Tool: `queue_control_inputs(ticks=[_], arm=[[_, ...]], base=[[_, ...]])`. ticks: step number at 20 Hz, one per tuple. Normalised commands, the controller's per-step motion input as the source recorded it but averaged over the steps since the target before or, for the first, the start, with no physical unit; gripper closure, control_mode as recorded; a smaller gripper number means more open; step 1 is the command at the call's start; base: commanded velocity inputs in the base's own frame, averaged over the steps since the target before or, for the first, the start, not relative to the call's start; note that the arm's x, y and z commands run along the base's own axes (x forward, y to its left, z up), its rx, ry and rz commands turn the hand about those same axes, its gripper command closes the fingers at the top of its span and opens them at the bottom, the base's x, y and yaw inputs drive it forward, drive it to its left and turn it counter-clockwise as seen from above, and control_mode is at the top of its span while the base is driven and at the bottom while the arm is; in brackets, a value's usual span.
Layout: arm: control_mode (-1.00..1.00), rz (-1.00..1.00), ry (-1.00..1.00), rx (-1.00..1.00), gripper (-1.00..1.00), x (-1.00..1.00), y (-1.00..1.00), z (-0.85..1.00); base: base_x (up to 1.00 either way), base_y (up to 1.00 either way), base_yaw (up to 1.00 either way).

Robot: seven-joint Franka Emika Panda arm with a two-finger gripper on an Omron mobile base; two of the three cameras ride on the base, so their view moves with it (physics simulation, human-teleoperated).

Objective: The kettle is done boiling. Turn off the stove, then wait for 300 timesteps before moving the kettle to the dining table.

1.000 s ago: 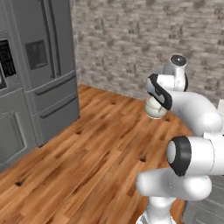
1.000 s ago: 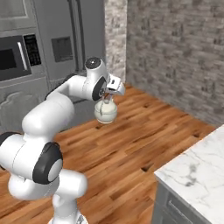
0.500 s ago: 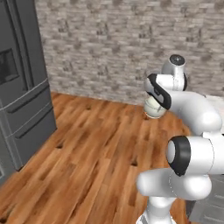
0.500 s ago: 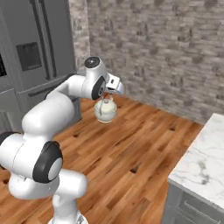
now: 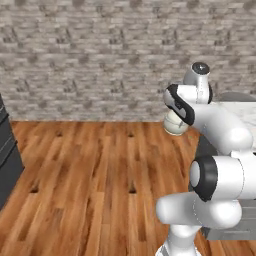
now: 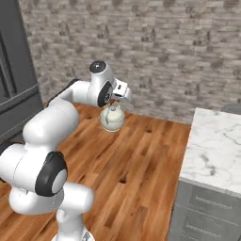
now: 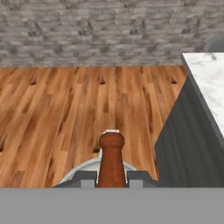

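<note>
Inspector: Your end effector [image 6: 114,104] is pinched shut on the handle [image 7: 110,158] of the kettle [image 6: 112,118]. The kettle hangs in the air in front of the arm, above the wood floor [image 5: 90,175], touching nothing else.

Operator: What has changed over the last second?

Inspector: The whole view has swung. A second ago the grey fridge filled the left of both base views; now only its edge [image 6: 16,75] remains, and the brick wall [image 5: 85,60] fills the background. The kettle keeps its place relative to the arm, so this is your base turning, not the kettle moving in the grip.

Operator: And the table?

Inspector: The marble surface [image 6: 216,146] has come further into the left base view, and the hand view shows its top corner [image 7: 208,83] ahead and to the right. I judge you are mid-carry, with the stove step behind you.

Operator: Any risk?

Inspector: The kettle hangs by a thin handle, so it may swing as you turn. You need to face the surface and clear its edge before lowering.
</note>
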Motion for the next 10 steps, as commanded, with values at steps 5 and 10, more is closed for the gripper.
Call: queue_control_inputs(ticks=[5,10], arm=[[1.0,0.0,0.0,0.0,1.0,0.0,0.0,0.0],[1.0,0.0,0.0,0.0,1.0,0.0,0.0,0.0]], base=[[0.18,0.55,-0.53],[0.18,0.57,-0.53]])
